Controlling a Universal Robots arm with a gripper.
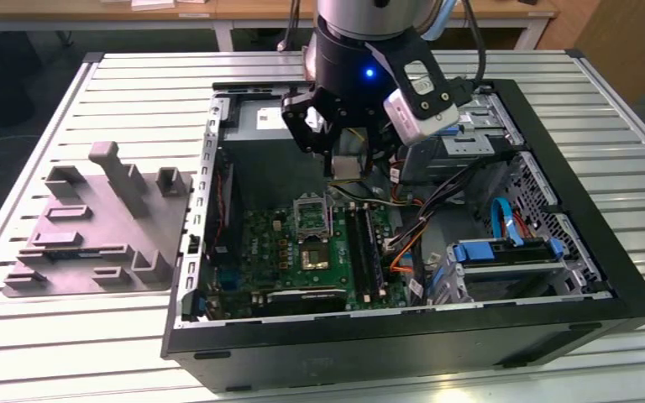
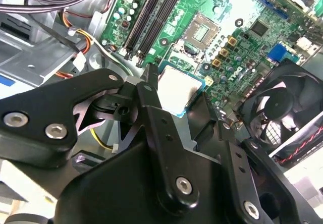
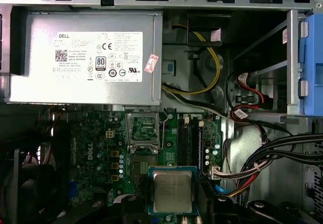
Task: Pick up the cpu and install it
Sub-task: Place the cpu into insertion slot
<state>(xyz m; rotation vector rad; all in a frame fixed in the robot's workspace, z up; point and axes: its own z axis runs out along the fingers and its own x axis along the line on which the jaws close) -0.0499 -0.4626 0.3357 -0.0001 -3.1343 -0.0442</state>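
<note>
gripper state: gripper point(image 2: 177, 95) closed down on cpu, fingers point(image 2: 150, 90) pinching two opposite edges; gap only chip-wide.
cpu location: cpu point(image 3: 172, 191) held in the air inside case point(image 1: 625, 294), above motherboard point(image 3: 101, 148), metal top toward the wrist cameras; looks clear of the board.
cpu vs fingers: between the fingertips, one on each side, touching both; roughly centred in the grip in both wrist views; level as far as I can tell.
cpu vs socket: socket point(image 3: 144, 128) open, looks empty; cpu near it but not over it, seems offset toward ram slots point(image 3: 192, 143).
exterior check: gripper hangs high, near the case's top rim, between psu point(image 1: 258, 117) and the board; cables point(image 1: 457, 191) just to the exterior view's right.
risk 1: bent socket pins. Cause: chip going down off-centre or turned the wrong way; corner mark too small to read.
risk 2: chip slips or tilts. Cause: thin edge grip with little contact area; a drop would land on board parts.
risk 3: fingers or linkage knock the socket frame or ram slots. Cause: tight room around the socket, bulky black links.
risk 4: cable snag. Cause: loose bundle close to the wrist.
progress: pick done, judging by the grip; chip not yet seated.
</note>
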